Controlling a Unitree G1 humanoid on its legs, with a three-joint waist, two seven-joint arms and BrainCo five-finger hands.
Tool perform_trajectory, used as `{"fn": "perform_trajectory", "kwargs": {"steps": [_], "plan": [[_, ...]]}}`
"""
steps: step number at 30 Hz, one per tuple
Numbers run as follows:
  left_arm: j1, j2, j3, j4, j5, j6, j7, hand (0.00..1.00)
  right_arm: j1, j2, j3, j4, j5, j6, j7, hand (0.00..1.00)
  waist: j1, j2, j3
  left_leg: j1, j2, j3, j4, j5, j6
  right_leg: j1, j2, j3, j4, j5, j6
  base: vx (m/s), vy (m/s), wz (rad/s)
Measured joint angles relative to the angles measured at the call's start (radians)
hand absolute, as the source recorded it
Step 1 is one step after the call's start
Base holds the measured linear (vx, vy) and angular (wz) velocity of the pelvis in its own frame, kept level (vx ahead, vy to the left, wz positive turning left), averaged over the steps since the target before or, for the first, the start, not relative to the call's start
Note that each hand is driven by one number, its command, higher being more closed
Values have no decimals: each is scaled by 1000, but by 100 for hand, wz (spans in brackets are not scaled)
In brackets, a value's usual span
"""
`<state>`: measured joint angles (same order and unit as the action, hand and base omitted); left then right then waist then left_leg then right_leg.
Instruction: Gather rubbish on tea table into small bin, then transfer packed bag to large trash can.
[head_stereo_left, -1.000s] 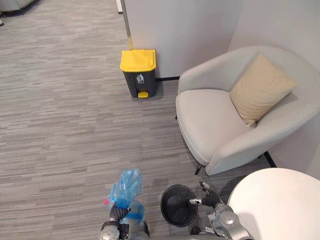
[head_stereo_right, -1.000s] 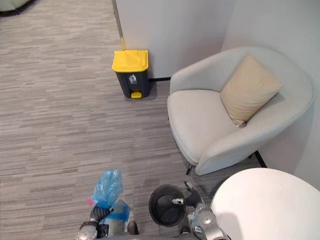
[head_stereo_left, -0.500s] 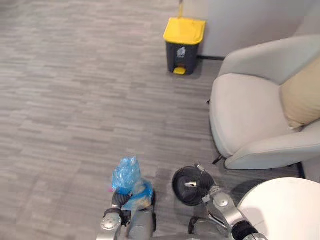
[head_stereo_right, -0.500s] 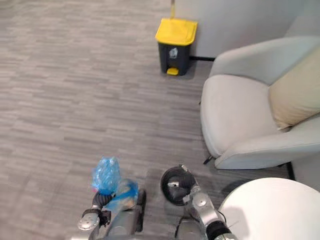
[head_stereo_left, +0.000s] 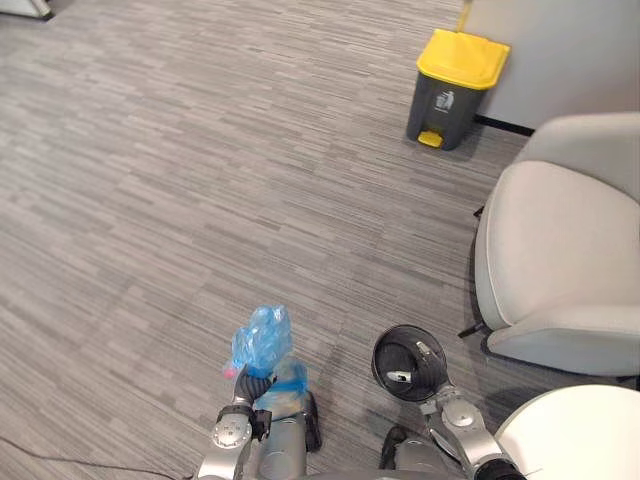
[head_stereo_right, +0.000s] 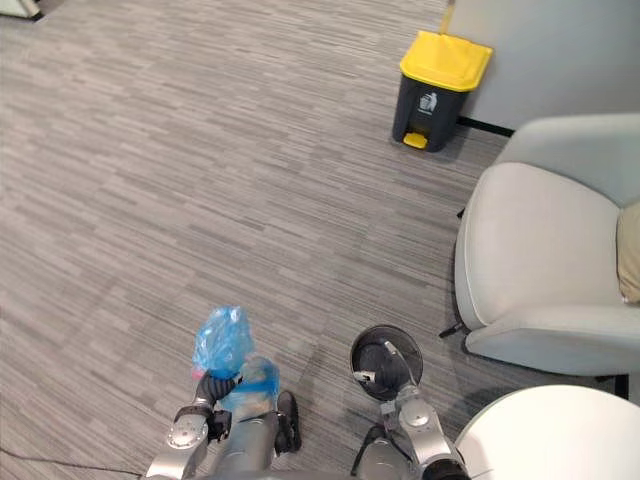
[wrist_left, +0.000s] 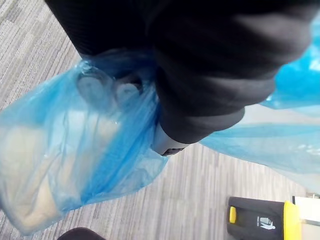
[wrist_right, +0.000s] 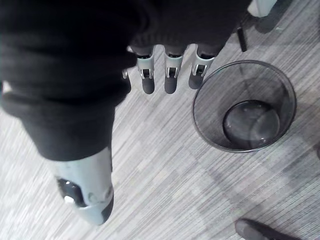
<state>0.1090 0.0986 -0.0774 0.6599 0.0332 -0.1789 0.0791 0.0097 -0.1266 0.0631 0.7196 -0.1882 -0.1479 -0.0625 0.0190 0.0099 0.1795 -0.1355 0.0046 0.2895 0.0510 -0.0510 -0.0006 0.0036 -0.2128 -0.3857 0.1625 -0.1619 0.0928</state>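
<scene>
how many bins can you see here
2. A large yellow-lidded trash can stands against the wall across the floor. A small black bin sits on the floor beside the right hand. None seems hidden. The left hand holds a blue bag, not a bin.

This looks like an office lounge or waiting corner. A pale grey upholstered tub armchair (head_stereo_left: 560, 250) with a beige cushion (head_stereo_right: 630, 265) stands on grey striped carpet tiles (head_stereo_left: 200, 180). A plain white partition wall (head_stereo_left: 570, 50) rises behind it. A dark grey pedal bin with a yellow lid (head_stereo_left: 455, 85) sits to the armchair's left against that wall, and a round white table (head_stereo_left: 575, 435) stands near its front.
</scene>
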Motion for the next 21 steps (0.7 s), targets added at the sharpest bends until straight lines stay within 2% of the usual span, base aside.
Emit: {"fn": "perform_trajectory", "kwargs": {"steps": [1, 3, 5, 6, 8, 10, 12, 13, 14, 15, 16, 17, 18, 21], "plan": [[8, 1, 0, 0, 6, -1, -10, 100, 10, 2, -12, 2, 0, 1, 0, 0, -6, 12, -12, 32, -22, 18, -72, 35, -7, 15, -4, 6, -20, 1, 0, 8, 103, 59], [14, 6, 2, 0, 8, 0, -11, 100, 12, 7, -11, 4, -1, 3, 1, 0, -1, 14, -14, 45, -27, 25, -95, 58, -7, 19, -5, 5, -25, 5, 5, 34, 84, 24], [32, 17, 8, 2, 9, 0, -11, 100, 13, 26, -11, 4, -1, 3, 1, 0, -1, 2, -19, 59, -33, 26, -113, 79, 0, 32, -6, 4, -37, 13, 17, 68, 37, 3], [37, 23, 8, 10, 12, 1, -12, 100, 13, 37, -12, 5, -1, 3, 1, 0, -2, -7, -23, 65, -35, 26, -114, 91, 15, 42, -5, 3, -47, 22, 26, 60, -2, -5], [42, 25, 9, 21, 18, 6, -11, 100, 13, 47, -11, 11, -1, 3, 1, 0, -2, -25, -31, 68, -39, 26, -105, 92, 18, 52, -10, 4, -55, 24, 31, 115, -6, -7], [43, 26, 11, 21, 19, 7, -11, 100, 12, 50, -14, 12, -1, 4, 1, 0, -3, -40, -34, 58, -45, 25, -69, 74, 42, 60, -21, 0, -54, 16, 41, 163, -8, 1], [43, 28, 11, 19, 19, 7, -12, 100, 15, 53, -15, 14, -1, 5, 1, 0, -4, -59, -36, 19, -58, 18, 47, -12, 66, 52, -61, -3, 19, -19, 76, 217, 8, 11], [43, 28, 11, 19, 19, 7, -11, 100, 15, 51, -15, 14, -1, 6, 1, 0, -4, -59, -36, 6, -58, 14, 78, -37, 70, 44, -73, -3, 61, -27, 79, 259, 38, 13], [46, 27, 11, 19, 19, 8, -12, 100, 15, 42, -15, 15, -1, 8, 1, 0, -3, -51, -36, -2, -55, 5, 119, -68, 78, 5, -92, 6, 168, -29, 80, 234, 74, 22], [47, 32, 11, 19, 19, 8, -12, 100, 21, 41, -16, 22, -1, 10, 1, 0, -7, -46, -36, 14, -56, -20, 130, -78, 88, -41, -112, 32, 310, -19, 64, 257, 91, 30], [42, 36, 10, 19, 19, 9, -11, 100, 23, 38, -16, 27, -1, 13, 1, 0, -9, -42, -32, 27, -55, -36, 137, -84, 94, -74, -115, 61, 386, -27, 41, 302, 63, 62], [34, 47, 9, 19, 19, 10, -12, 100, 29, 43, -18, 36, -1, 17, 1, 0, -25, -40, -31, 47, -47, -73, 140, -92, 100, -114, -74, 130, 474, -80, 18, 327, 1, 86], [25, 54, 9, 19, 19, 11, -11, 100, 34, 48, -13, 38, -2, 17, 6, 0, -33, -37, -29, 73, -39, -106, 130, -95, 100, -150, -8, 182, 497, -126, -2, 325, -31, 88], [3, 58, 9, 19, 19, 12, -12, 100, 41, 46, -14, 43, -1, 17, 8, 0, -43, -34, -24, 132, -29, -163, 112, -101, 91, -242, 115, 257, 439, -155, -31, 275, -64, 71]]}}
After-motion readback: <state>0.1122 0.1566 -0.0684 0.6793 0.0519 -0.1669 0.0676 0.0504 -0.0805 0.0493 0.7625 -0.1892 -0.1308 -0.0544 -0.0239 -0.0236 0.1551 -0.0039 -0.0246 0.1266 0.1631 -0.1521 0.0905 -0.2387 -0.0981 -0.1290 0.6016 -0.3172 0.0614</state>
